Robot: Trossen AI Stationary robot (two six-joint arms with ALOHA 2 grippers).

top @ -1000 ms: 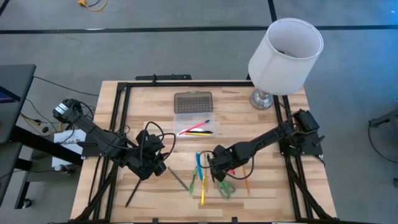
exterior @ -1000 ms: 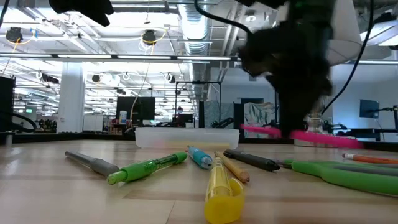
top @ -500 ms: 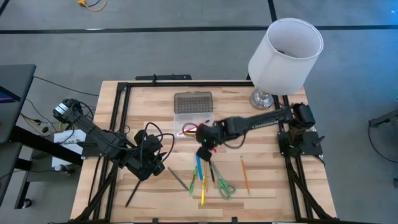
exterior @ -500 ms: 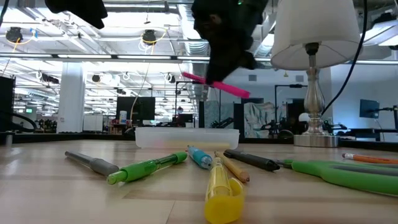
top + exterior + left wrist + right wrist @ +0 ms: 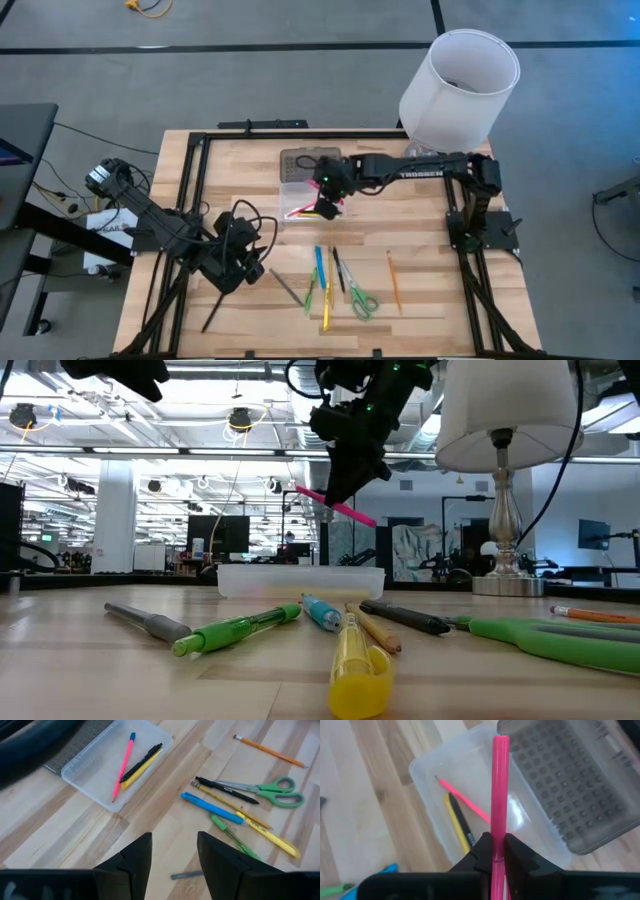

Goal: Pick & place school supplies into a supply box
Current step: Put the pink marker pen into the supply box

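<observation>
My right gripper [image 5: 326, 200] is shut on a pink marker [image 5: 499, 785] and holds it over the supply box's clear base [image 5: 310, 199]. The grey dotted lid [image 5: 310, 162] lies open behind the base. A pink pencil [image 5: 123, 764] and a black and a yellow pen [image 5: 142, 764] lie in the base. My left gripper [image 5: 175, 862] is open and empty above the table's near left part [image 5: 232, 262]. Blue [image 5: 320, 262], green [image 5: 310, 295], yellow [image 5: 325, 310], black [image 5: 338, 270] and grey [image 5: 288, 288] pens, green-handled scissors [image 5: 361, 299] and an orange pencil [image 5: 393, 280] lie flat on the table. My right gripper pinches the pink marker's shaft [image 5: 496, 832] between its two fingers [image 5: 481, 847], coming from above. The marker runs forward out of the fingers and is lifted clear. In the low view it slants, with one end lower [image 5: 365, 518], above the box.
A white lamp [image 5: 460, 85] stands on its metal foot [image 5: 421, 158] at the table's far right, close to my right arm. A black frame [image 5: 200, 180] runs along the table's edges. Bare wood shows at the near right [image 5: 440, 300].
My right gripper has lifted the pink marker from the table beside the scissors. It has carried the marker up, toward the far edge and a little left, to above the supply box's base. It has stayed shut on the marker.
</observation>
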